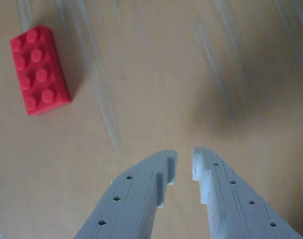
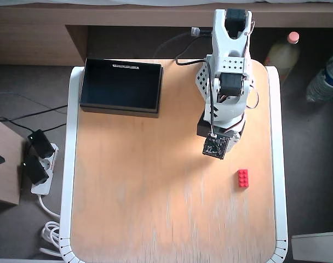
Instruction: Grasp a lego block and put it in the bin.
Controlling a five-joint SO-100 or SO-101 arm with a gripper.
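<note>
From my wrist view I have the gripper (image 1: 184, 158) coming up from the bottom edge, its two grey printed fingers (image 1: 136, 194) nearly together with only a narrow slit between the tips and nothing held in it. The red lego block (image 1: 40, 69) lies studs-up on the bare wooden tabletop (image 1: 156, 74), off to the upper left, well clear of the fingertips. The bin does not show here. The overhead view gives me what the wrist camera lacks: the black bin (image 2: 121, 86) sits at the table's far left corner, empty, with the white arm (image 2: 225, 82) mounted to its right. The block (image 2: 243, 178) lies right of and below the arm's wrist, far from the bin. From above the fingers are hidden under the arm.
</note>
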